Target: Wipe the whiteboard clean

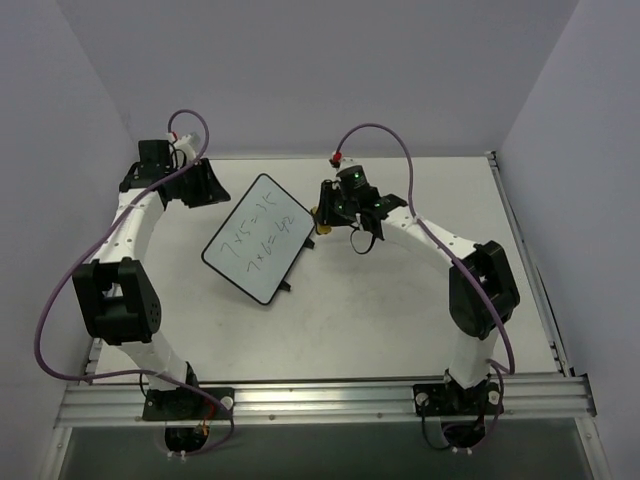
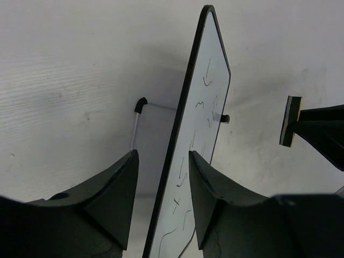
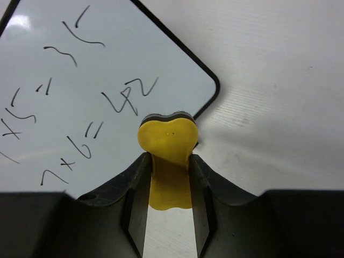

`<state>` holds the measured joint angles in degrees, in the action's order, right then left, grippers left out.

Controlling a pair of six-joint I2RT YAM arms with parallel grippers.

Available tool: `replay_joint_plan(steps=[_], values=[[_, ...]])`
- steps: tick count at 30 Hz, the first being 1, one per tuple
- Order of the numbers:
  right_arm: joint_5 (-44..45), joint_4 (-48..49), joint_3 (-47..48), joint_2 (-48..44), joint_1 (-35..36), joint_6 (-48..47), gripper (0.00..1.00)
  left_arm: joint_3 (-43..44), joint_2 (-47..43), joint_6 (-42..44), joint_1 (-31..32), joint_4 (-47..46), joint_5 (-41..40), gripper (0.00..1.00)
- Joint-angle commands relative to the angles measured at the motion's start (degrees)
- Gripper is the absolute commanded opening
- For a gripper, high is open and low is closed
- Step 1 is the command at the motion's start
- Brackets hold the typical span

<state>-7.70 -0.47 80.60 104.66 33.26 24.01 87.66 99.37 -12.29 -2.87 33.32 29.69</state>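
The whiteboard (image 1: pixel 257 238) stands tilted on its feet at the table's middle left, with two dark handwritten sums on it. My left gripper (image 1: pixel 203 186) is open at the board's far-left edge. In the left wrist view (image 2: pixel 163 161) its jaws stand either side of the board's edge (image 2: pixel 207 107), with a gap on the back side. My right gripper (image 1: pixel 328 208) is shut on the yellow-black eraser (image 1: pixel 318 216). In the right wrist view the eraser (image 3: pixel 167 137) sits between the gripper's jaws, just off the board's right corner (image 3: pixel 80 80). The eraser also shows in the left wrist view (image 2: pixel 290 121).
The table (image 1: pixel 400 320) is white, with grey walls on three sides. A metal rail (image 1: pixel 330 398) runs along the near edge. Purple cables (image 1: pixel 60 290) loop from both arms.
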Motion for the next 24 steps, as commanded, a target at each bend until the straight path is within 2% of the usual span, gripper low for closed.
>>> replay_joint_plan(steps=[1,7,10,24], values=[[0.2,2.5,3.0,1.3,1.5,1.0,0.13,3.0,0.2,0.6,0.0,-2.3,6.3,0.51],[1.1,2.8,5.6,3.0,3.9,1.4,0.13,2.9,2.9,1.6,0.1,-1.1,6.1,0.50],[1.5,2.8,6.9,4.0,5.1,1.4,0.13,2.6,3.4,2.2,0.8,-0.5,6.2,0.47],[2.2,4.8,9.0,6.0,6.3,1.6,0.13,2.7,4.9,3.9,2.3,2.2,4.7,0.46]])
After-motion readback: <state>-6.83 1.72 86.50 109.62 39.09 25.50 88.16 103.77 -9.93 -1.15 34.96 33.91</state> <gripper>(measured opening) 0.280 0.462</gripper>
